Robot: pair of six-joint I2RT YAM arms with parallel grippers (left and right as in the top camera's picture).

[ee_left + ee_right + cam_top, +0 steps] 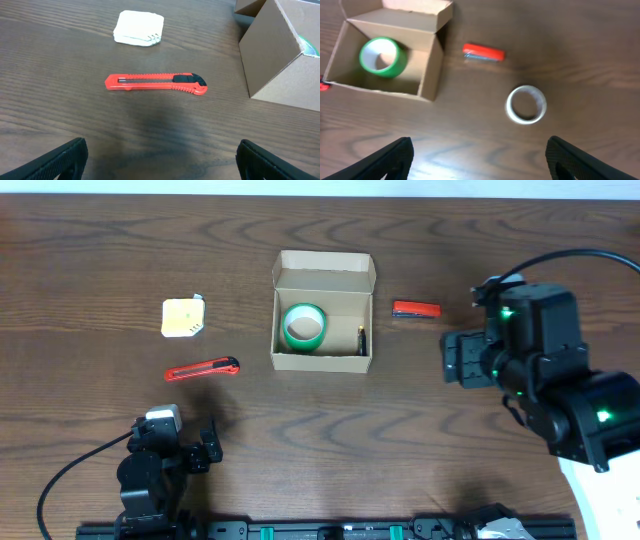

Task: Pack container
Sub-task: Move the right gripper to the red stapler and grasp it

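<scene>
The container, a tan cardboard box point(320, 362) with its lid flap open at the back, stands mid-table. It also shows in the right wrist view point(431, 65) and the left wrist view point(280, 65). A green tape roll point(303, 326) point(383, 56) and a small dark item point(361, 340) lie inside it. A white tape roll point(526, 104) lies on the table right of the box, hidden under my right arm in the overhead view. My right gripper point(480, 155) point(460, 358) is open and empty above the table. My left gripper point(160, 160) point(168, 448) is open and empty near the front edge.
A red box cutter point(202, 369) point(156, 83) lies left of the box, ahead of my left gripper. A pale yellow pad point(183, 317) point(139, 28) lies beyond it. A red stapler point(415, 309) point(483, 52) lies right of the box.
</scene>
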